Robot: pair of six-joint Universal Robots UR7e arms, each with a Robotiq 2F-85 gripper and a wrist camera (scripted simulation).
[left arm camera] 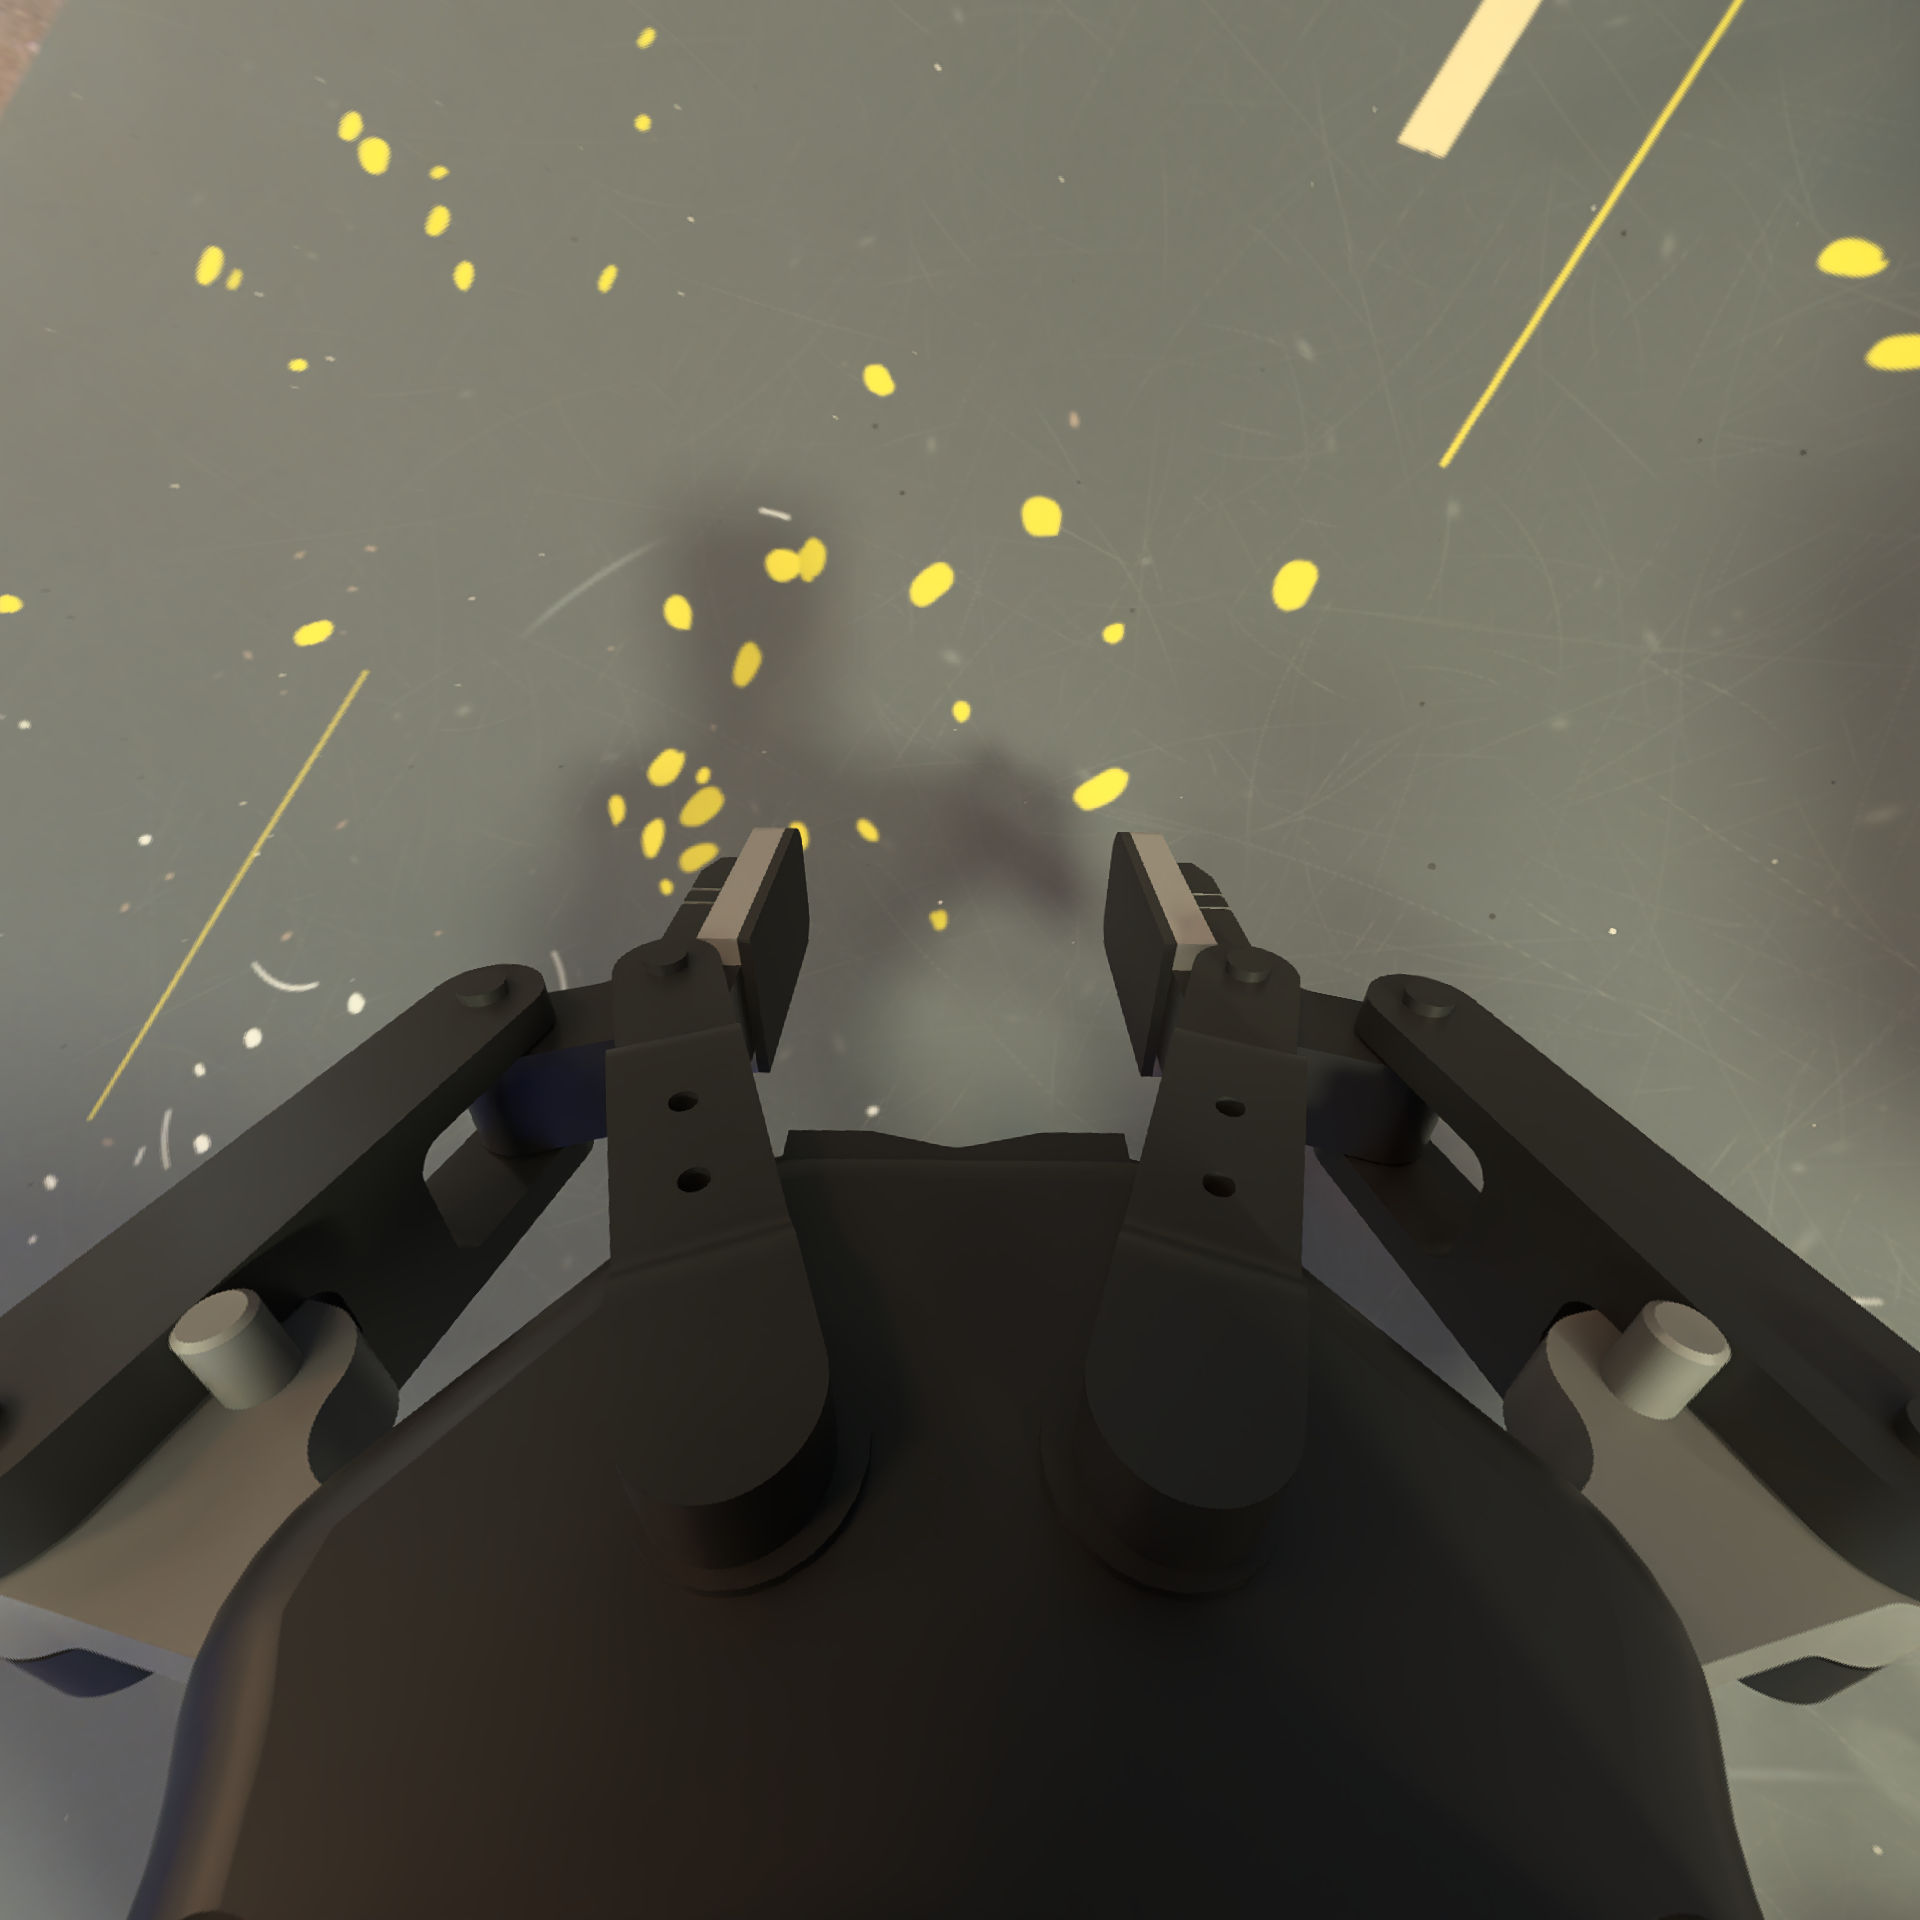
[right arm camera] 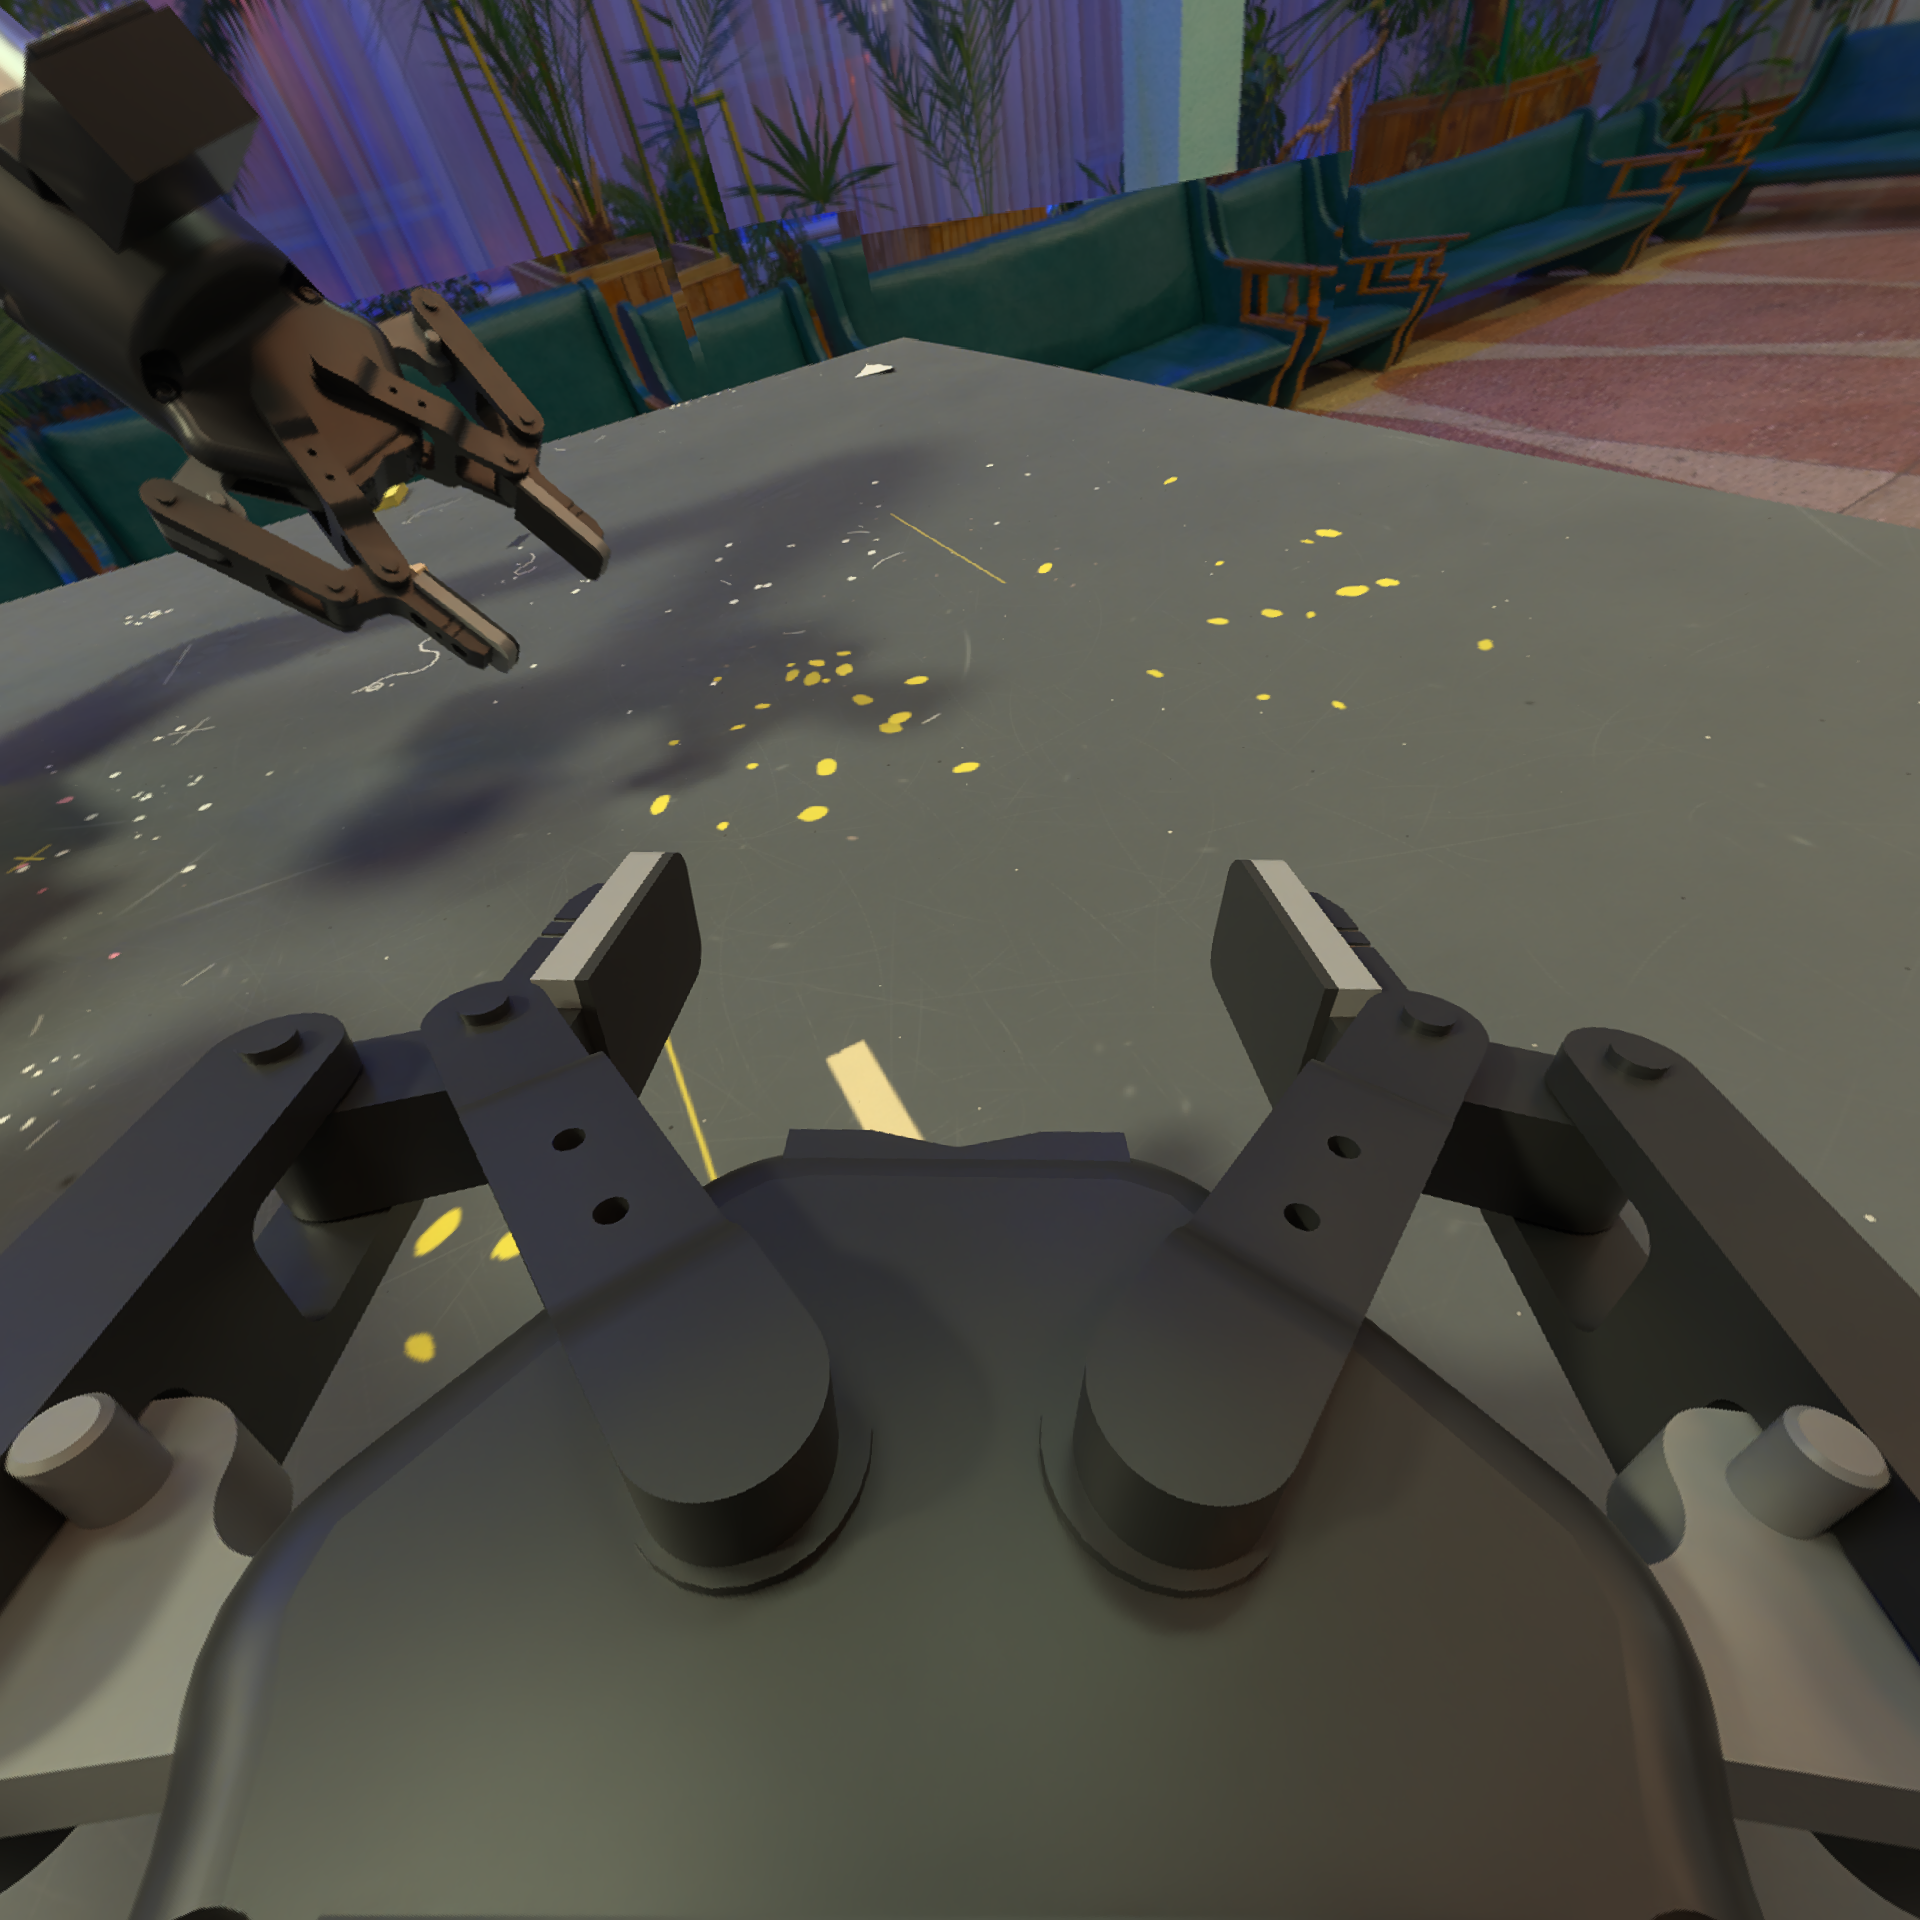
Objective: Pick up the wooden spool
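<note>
Both hands fill the near edge of their own wrist views, and each has its jaws spread apart with nothing between them. From the left wrist view, the left hand (left arm camera: 956, 935) hangs above a grey surface (left arm camera: 1351, 727) speckled with yellow paint spots (left arm camera: 1294, 584), thin yellow lines and fine scratches; its own shadow falls just ahead of the fingertips. A pale cream strip (left arm camera: 1465, 83) lies at the top right of that view. From the right wrist view, the right hand (right arm camera: 956, 945) hovers over the same grey surface (right arm camera: 1455, 831), with a cream strip (right arm camera: 871, 1086) and a thin yellow line just below its fingers. Farther off at upper left, the left hand (right arm camera: 551, 603) shows again, tilted down toward the surface, fingers parted. Beyond the far edge stand green benches (right arm camera: 1039, 270) and potted palms. Neither view shows the wooden spool, so its place cannot be told.
</note>
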